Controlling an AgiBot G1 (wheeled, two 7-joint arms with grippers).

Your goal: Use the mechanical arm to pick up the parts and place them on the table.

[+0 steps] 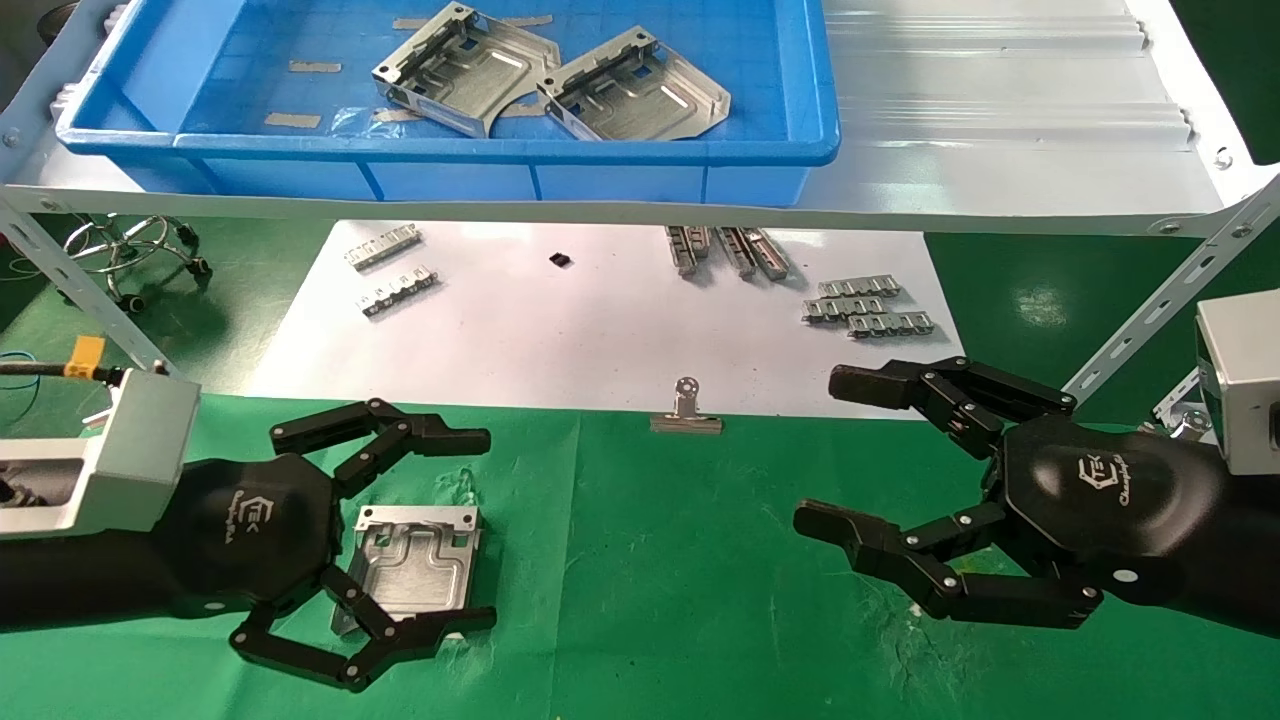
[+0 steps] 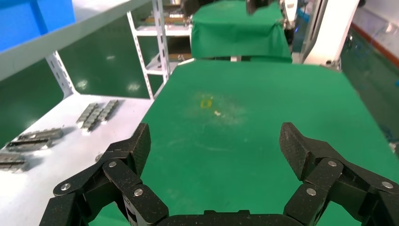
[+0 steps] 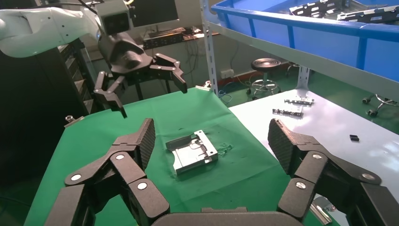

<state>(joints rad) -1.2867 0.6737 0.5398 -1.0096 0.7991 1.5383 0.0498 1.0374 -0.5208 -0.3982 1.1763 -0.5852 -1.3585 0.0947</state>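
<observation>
One silver-grey part [image 1: 415, 565] lies flat on the green table [image 1: 650, 590] at the near left; it also shows in the right wrist view [image 3: 190, 151]. My left gripper [image 1: 480, 530] is open and empty, raised above that part, its fingers spread to either side of it. Two more parts [image 1: 465, 70] [image 1: 635, 98] lie in the blue bin [image 1: 600, 160] on the white shelf. My right gripper [image 1: 830, 450] is open and empty over the green table at the right. In the left wrist view my left gripper [image 2: 214, 141] frames only bare green cloth.
A white paper sheet [image 1: 560, 330] behind the green cloth holds several small ridged metal strips [image 1: 865, 305] and a small black piece [image 1: 560, 260]. A silver binder clip [image 1: 686, 410] sits at the paper's front edge. The shelf's slanted brace [image 1: 1160, 300] runs near my right arm.
</observation>
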